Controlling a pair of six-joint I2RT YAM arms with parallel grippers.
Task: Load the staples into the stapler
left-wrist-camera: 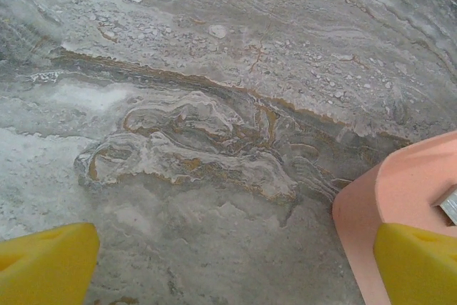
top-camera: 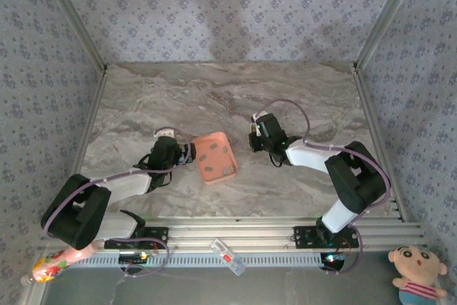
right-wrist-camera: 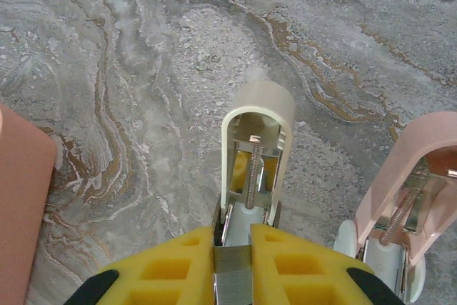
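Right fingers (right-wrist-camera: pixel 171 269) clenched a strip of staples at the cream stapler (right-wrist-camera: pixel 257 116); left fingers (left-wrist-camera: pixel 50 262), released at 9 o'clock of the pink tray (left-wrist-camera: pixel 400 191), could bump it, spilling staples (left-wrist-camera: pixel 450 205).

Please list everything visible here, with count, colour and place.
table: one, grey marble, under everything
pink tray: one, pink, table centre
staples: several, dark grey, inside tray
stapler: one, cream, open, beneath right pincer
second stapler: one, pink-white, beside it
clear case: one, clear-red, front rail
plush toy: one, black-haired, near-right corner
left pincer: one, yellow, open, at tray edge
right pincer: one, yellow, shut on staple strip
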